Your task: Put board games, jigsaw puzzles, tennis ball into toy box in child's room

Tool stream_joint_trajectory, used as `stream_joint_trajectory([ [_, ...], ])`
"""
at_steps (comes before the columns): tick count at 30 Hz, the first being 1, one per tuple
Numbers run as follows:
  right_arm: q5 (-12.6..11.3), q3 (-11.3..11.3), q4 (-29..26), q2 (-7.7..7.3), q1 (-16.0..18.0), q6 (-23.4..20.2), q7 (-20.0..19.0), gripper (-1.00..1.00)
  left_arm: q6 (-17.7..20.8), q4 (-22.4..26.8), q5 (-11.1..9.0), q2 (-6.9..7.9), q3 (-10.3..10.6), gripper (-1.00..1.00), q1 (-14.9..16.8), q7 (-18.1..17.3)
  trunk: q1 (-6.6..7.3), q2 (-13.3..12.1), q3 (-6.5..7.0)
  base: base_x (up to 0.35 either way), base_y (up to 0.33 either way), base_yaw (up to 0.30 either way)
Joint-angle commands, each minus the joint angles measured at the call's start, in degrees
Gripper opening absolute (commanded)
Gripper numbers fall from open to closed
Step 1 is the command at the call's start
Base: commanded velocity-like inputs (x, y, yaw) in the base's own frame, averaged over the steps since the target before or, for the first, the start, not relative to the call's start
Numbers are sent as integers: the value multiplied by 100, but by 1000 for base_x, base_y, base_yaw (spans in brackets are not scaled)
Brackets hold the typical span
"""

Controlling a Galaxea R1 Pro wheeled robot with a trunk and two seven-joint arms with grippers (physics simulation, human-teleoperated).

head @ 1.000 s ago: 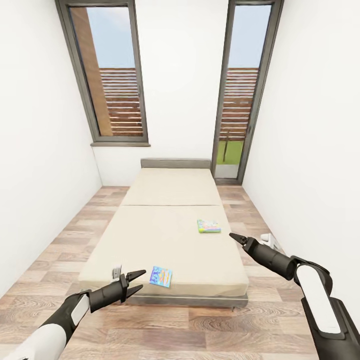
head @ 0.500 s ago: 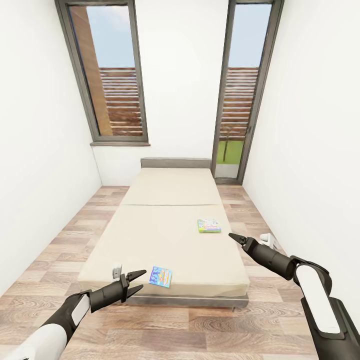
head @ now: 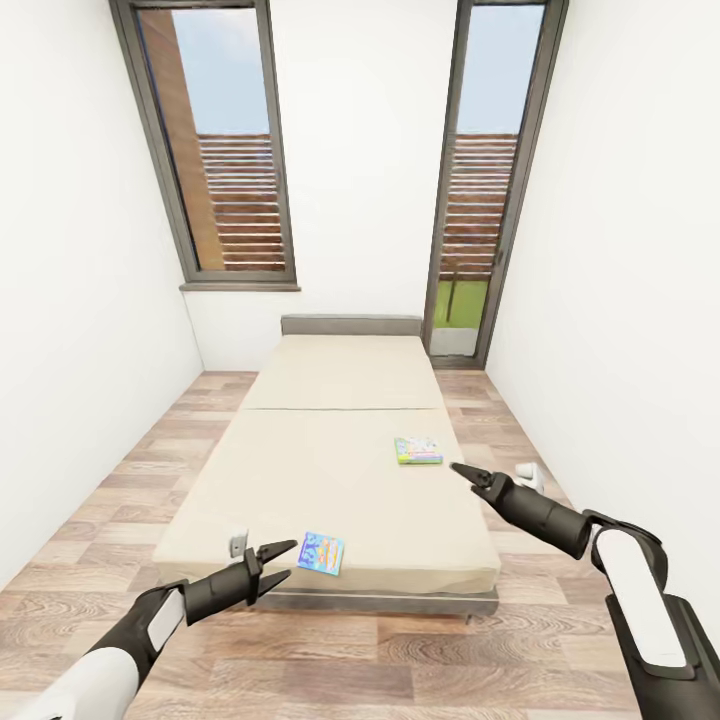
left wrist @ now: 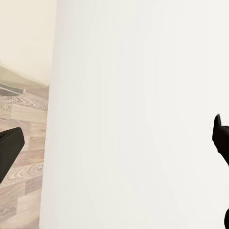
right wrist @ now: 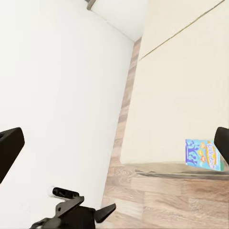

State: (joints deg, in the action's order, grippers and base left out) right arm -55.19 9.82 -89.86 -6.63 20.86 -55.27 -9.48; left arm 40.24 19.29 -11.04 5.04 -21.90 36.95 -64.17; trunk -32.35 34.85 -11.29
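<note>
On the bed (head: 340,470), a blue board game (head: 322,552) lies at the foot edge, and a green and white board game (head: 418,451) sits near the right edge. The left gripper (head: 279,562) hovers beside the blue one, fingers apart and empty. The right gripper (head: 462,471) is open. Bare wooden floor (head: 150,450) runs along both sides.

Pretty narrow room, plain white walls (head: 90,300) on both sides and at the far end. Floor (head: 400,660) is wood-look planks in mixed brown and grey tones. Two tall dark-framed openings in the back wall: a window (head: 215,150) on the left with a sill, and a glass door (head: 490,180) on the right that goes down to the floor. Through both there's blue sky and a brown slatted fence, plus some grass behind the door. Daylight is bright and even.
</note>
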Motion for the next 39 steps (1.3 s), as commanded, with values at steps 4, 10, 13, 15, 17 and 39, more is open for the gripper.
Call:
stream_joint_trajectory([
  [4, 75, 28, -15, -3, 6, -272, -719, 100, 39, -2, -9, -35, -8, 100, 5, -9, -90, 170, -82, 0, 0, 0],
  [10, 95, 33, -6, -1, 1, -362, -1139, 100, 37, -4, -4, -60, -14, 100, 5, -8, -222, 411, -189, 0, 0, 0],
  [13, 124, 30, 0, 21, -1, -354, -1191, 100, 37, -4, -3, -63, -16, 100, 5, -8, -288, 531, -243, 0, 0, 0],
  [15, 132, 29, 8, 30, -2, -346, -1202, 100, 37, -4, -5, -64, -12, 100, 5, -8, -332, 612, -279, 0, 0, 0],
  [17, 138, 29, 26, 34, -3, -332, -1207, 100, 37, -4, -7, -65, -10, 100, 5, -8, -376, 692, -315, 0, 0, 0],
  [39, 146, 397, 82, 37, -3, -303, -1209, 100, -45, -12, -12, -87, -8, 100, 5, -8, -859, 1574, -710, 0, 0, 0],
])
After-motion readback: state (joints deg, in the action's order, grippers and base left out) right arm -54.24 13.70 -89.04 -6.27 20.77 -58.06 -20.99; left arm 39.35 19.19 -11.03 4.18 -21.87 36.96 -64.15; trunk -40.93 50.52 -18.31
